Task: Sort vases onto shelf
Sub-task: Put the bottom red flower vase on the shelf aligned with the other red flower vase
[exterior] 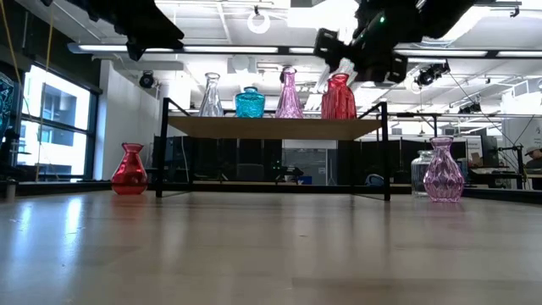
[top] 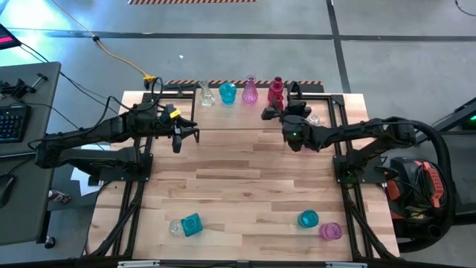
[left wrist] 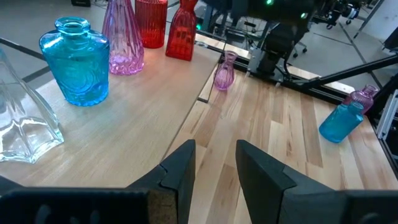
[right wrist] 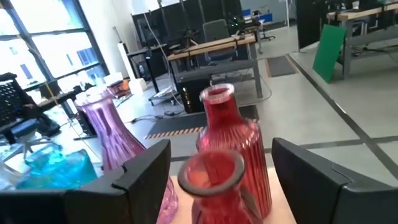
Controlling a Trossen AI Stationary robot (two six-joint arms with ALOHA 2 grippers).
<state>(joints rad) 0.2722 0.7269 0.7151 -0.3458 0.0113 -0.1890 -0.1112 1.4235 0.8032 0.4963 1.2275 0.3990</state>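
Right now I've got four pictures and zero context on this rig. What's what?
Two dark robot arms work at a wooden table, sorting glass vases onto a small shelf. One picture looks straight down, one looks level across the tabletop, and two come from cameras on the arms' wrists. On the shelf stand a clear vase, a teal vase, a pink vase and a ribbed red vase. The right pincer is open around a second red vase there, not touching it. The left pincer is open and empty near the shelf's left end. More vases wait at the table's near edge, such as a blue one.
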